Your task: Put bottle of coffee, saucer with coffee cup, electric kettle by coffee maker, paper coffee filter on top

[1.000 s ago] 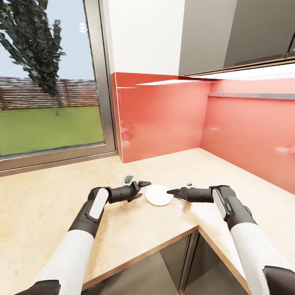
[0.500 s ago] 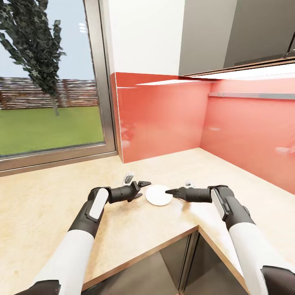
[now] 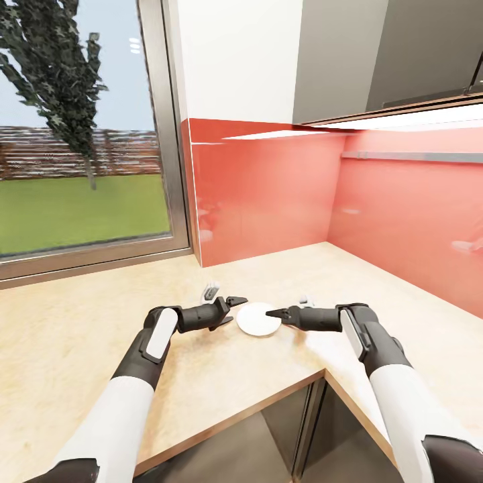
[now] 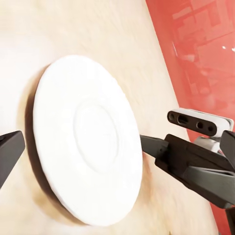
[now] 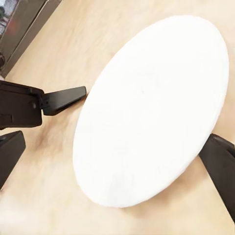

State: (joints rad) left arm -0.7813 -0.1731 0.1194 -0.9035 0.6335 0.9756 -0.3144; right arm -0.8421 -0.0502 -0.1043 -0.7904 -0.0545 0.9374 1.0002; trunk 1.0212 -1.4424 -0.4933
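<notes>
Saucer flanked by two end effectors on the desk.
The saucer lies flat on the desk; left end effector is spread wide beside it, right end effector is parted at its rim.

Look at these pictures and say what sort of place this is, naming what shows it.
Most likely a home kitchen: a pale wood-grain countertop with a white saucer on it, a glossy red backsplash, grey wall cabinets above, and a window onto a garden.

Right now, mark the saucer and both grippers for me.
saucer [image 3: 258,320], head view, centre of the plate.
left gripper [image 3: 239,301], head view, between its fingertips.
right gripper [image 3: 274,313], head view, at its fingertips over the saucer's rim.
</notes>
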